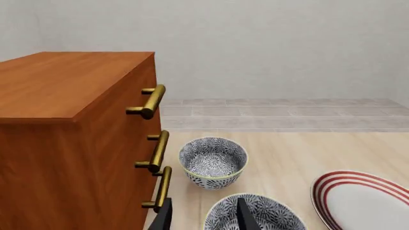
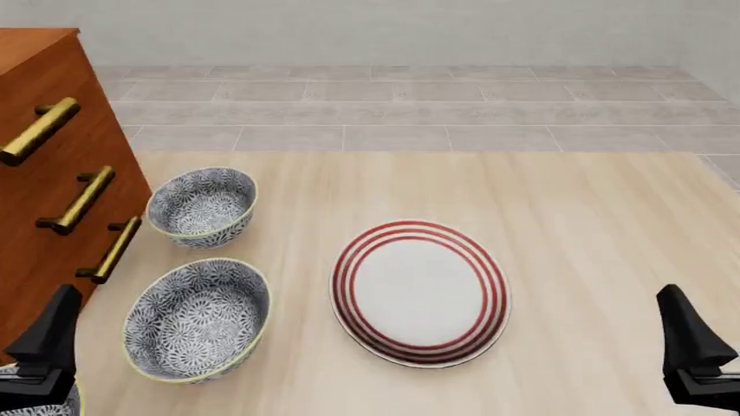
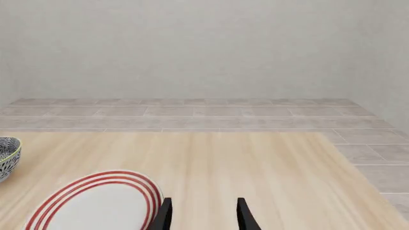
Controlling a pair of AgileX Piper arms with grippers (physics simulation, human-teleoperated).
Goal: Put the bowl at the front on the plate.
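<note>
Three blue-and-white floral bowls stand in a line beside the cabinet. Only a sliver of the bowl at the front [image 2: 61, 405] shows, at the front view's lower left corner under my left gripper [image 2: 52, 334]. The middle bowl [image 2: 199, 319] [image 1: 255, 214] and the far bowl [image 2: 203, 206] [image 1: 213, 163] lie beyond it. The white plate [image 2: 420, 290] [image 1: 364, 201] [image 3: 96, 203] with red rings lies flat to their right. My left gripper [image 1: 204, 205] is open and holds nothing. My right gripper [image 2: 688, 334] [image 3: 203, 205] is open too, near the table's front right, apart from the plate.
A wooden drawer cabinet [image 2: 47, 173] [image 1: 70, 143] with brass handles [image 2: 81, 199] stands at the left, close beside the bowls. A tiled floor and a grey wall lie beyond the table's far edge.
</note>
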